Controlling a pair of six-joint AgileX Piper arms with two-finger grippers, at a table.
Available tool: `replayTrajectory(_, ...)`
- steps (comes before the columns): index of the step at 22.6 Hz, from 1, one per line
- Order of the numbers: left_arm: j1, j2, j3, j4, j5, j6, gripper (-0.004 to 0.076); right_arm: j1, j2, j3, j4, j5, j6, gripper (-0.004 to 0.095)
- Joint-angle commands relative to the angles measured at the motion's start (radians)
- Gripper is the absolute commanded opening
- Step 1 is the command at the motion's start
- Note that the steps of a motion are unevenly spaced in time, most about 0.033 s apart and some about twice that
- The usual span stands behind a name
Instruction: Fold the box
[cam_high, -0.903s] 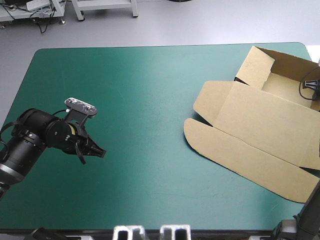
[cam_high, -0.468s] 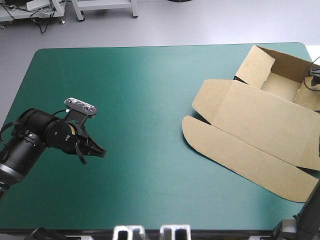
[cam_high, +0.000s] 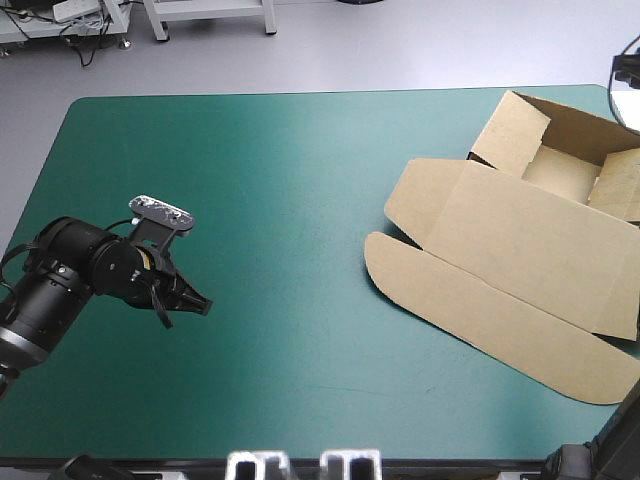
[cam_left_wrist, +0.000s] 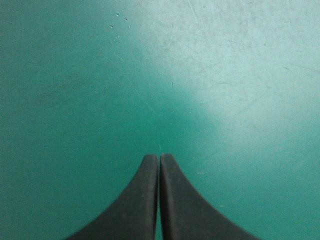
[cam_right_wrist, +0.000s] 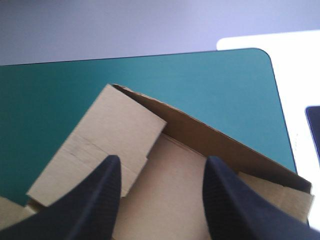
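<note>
The brown box (cam_high: 520, 255) lies at the table's right side, its lid flat toward the front and its tray (cam_high: 560, 172) at the far right corner with walls raised. A side flap (cam_high: 622, 185) leans over the tray's right end. My right gripper (cam_right_wrist: 162, 162) hovers open above the tray (cam_right_wrist: 175, 200), nothing between its fingers; the far wall (cam_right_wrist: 215, 137) and a raised end flap (cam_right_wrist: 107, 125) lie ahead of it. My left gripper (cam_high: 198, 304) is shut and empty over bare cover at the left, far from the box. In its wrist view the left gripper (cam_left_wrist: 159, 158) shows only cover.
The teal-green cover (cam_high: 300, 190) stretches bare between my left gripper and the box. The box's front corner (cam_high: 600, 395) nears the table's right front edge. A white surface (cam_right_wrist: 265, 42) lies beyond the far right corner.
My right gripper has lifted out of the tray and is still partly in sight at the high view's right edge. The tray's right flap now leans free. The left arm has not moved.
</note>
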Motion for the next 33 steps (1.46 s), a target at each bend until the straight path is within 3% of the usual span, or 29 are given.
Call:
replayTrajectory(1, -0.001, -0.023, -0.024, 0.01, 0.045, -0.013, -0.0007, 0.087, -0.117, -0.007, -0.012, -0.003, -0.031, 0.0279)
replayTrajectory(7, -0.001, -0.023, -0.024, 0.01, -0.009, -0.013, -0.0009, 0.317, -0.229, 0.158, -0.145, -0.002, -0.057, -0.0017)
replayTrajectory(8, -0.001, -0.023, -0.024, 0.01, -0.017, -0.013, -0.0009, 0.395, -0.273, 0.248, -0.159, -0.002, -0.106, -0.0018)
replayTrajectory(11, -0.001, -0.023, -0.024, 0.01, -0.017, -0.013, -0.0009, 0.482, -0.339, 0.379, -0.197, -0.002, -0.116, -0.0019)
replayTrajectory(16, -0.001, -0.023, -0.02, 0.012, -0.028, -0.001, -0.0009, 0.551, -0.493, 0.636, -0.219, -0.002, -0.054, -0.0018)
replayTrajectory(21, -0.001, -0.048, -0.016, 0.006, -0.028, -0.001, -0.0009, 0.551, -0.782, 1.035, -0.217, -0.005, -0.035, -0.0017)
replayTrajectory(23, -0.001, -0.071, -0.006, 0.001, -0.012, -0.001, -0.0009, 0.551, -0.899, 1.144, -0.235, -0.069, -0.005, -0.0017)
replayTrajectory(27, -0.001, -0.149, 0.11, -0.05, -0.034, -0.025, -0.0009, 0.551, -1.073, 1.306, -0.24, -0.013, 0.043, -0.0017)
replayTrajectory(33, -0.001, -0.181, 0.158, -0.049, -0.003, -0.084, -0.0009, 0.551, -1.149, 1.415, -0.389, -0.018, 0.144, -0.0017)
